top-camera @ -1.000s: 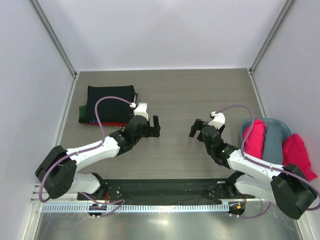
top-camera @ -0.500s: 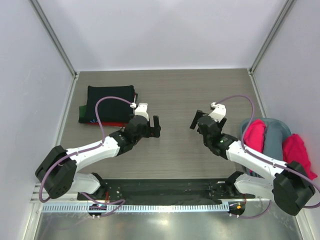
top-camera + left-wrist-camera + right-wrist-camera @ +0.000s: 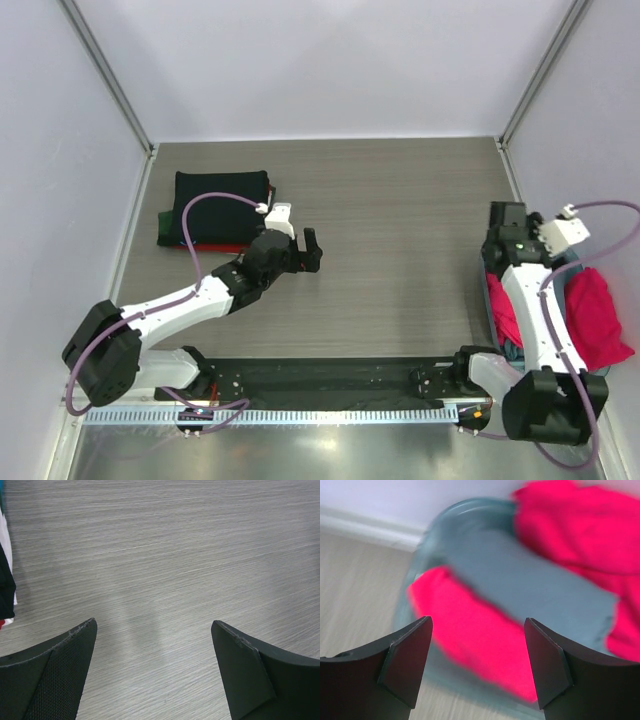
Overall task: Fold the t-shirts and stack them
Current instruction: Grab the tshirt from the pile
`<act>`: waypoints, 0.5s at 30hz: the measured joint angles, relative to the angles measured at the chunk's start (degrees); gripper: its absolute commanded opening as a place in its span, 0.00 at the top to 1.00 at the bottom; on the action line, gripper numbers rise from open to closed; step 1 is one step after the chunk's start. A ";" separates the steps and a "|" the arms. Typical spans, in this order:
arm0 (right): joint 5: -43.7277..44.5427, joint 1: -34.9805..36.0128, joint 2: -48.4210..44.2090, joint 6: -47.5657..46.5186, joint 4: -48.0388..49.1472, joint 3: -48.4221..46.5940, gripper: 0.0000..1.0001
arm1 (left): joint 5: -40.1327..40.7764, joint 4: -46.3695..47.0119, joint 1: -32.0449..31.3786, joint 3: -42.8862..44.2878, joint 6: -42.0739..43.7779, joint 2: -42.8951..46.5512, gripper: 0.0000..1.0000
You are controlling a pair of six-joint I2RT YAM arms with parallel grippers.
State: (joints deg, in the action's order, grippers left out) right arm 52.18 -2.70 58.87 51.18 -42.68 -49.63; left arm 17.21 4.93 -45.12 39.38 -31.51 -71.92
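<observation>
While crumpled pinkish-red cotton t-shirts point(image 3: 470, 635) and a grey-blue t-shirt point(image 3: 530, 580) fill the rounded grey-blue tub point(image 3: 470, 506), the right gripper point(image 3: 477, 621) hangs at its edge, fingers spread, empty. The left gripper point(image 3: 154, 624) is likewise spread and empty; a folded black t-shirt point(image 3: 220, 195) tops a dark red t-shirt point(image 3: 212, 247), far left.

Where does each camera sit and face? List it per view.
Top external: above and behind the bases, looking down on the grey wood-grain table, the folded black-topped t-shirt stack, the left arm and right arm.
Left wrist: on the left arm, facing bare table; the open left gripper shows.
Right wrist: facing the blue-grey basket holding pinkish-red t-shirts and a grey-blue t-shirt; the right gripper shows.
Shared: top and left wrist both catch the stack's edge.
</observation>
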 measured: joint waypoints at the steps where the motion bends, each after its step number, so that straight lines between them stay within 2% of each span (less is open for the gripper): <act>1: -0.26 -3.28 0.33 0.07 -0.63 -0.35 0.20 | -0.17 0.02 0.00 0.00 -0.09 0.02 0.04; 5: -3.15 -15.69 3.80 0.22 -2.14 -0.90 0.20 | -0.52 0.00 0.00 0.00 -0.81 -0.02 0.04; 8: -6.03 -22.03 6.10 -0.02 -1.92 -0.74 0.21 | -0.90 0.00 0.02 0.00 -1.11 -0.48 0.05; 15: -14.67 -28.09 10.88 -0.31 2.82 1.99 0.20 | -2.23 0.00 0.02 0.00 -1.33 -1.77 0.05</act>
State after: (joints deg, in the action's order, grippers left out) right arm 37.52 -30.79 69.76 50.87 -39.86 -47.64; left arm 14.98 4.93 -45.10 39.38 -32.84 -73.69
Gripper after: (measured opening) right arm 0.794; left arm 0.950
